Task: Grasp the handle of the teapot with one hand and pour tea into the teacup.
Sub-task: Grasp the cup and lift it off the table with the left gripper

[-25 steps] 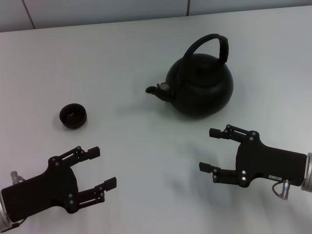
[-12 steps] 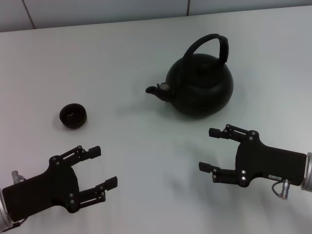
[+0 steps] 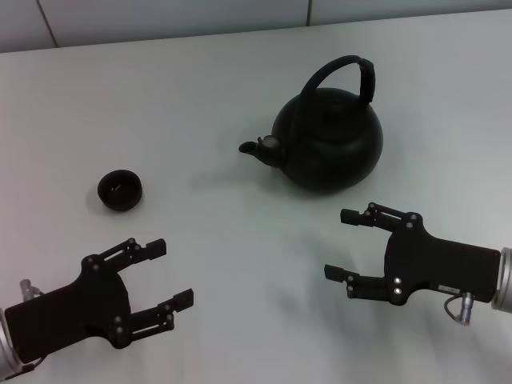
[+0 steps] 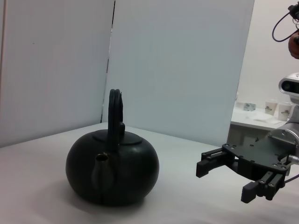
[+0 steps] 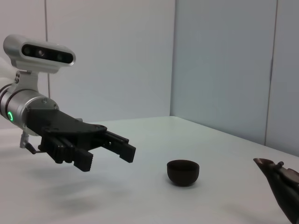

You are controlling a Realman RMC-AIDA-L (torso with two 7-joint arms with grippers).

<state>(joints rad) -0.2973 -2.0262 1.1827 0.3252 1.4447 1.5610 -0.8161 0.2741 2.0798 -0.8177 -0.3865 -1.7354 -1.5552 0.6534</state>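
The round matte-black teapot (image 3: 330,144) stands upright on the white table, right of centre, its short spout (image 3: 254,148) pointing left. Its arched black handle (image 3: 344,72) loops over the lid. It also shows in the left wrist view (image 4: 112,175). The tiny black teacup (image 3: 120,190) sits apart on the left; it also shows in the right wrist view (image 5: 183,172). My right gripper (image 3: 342,245) is open and empty, in front of the teapot, not touching it. My left gripper (image 3: 170,272) is open and empty, in front of the teacup.
The white table (image 3: 224,240) spreads all around the two objects. A pale wall (image 3: 160,16) runs along its far edge. In the left wrist view several paper cups (image 4: 273,108) stand on a far counter.
My right gripper has crept very slightly to the left. The left gripper, teapot and teacup have not moved.
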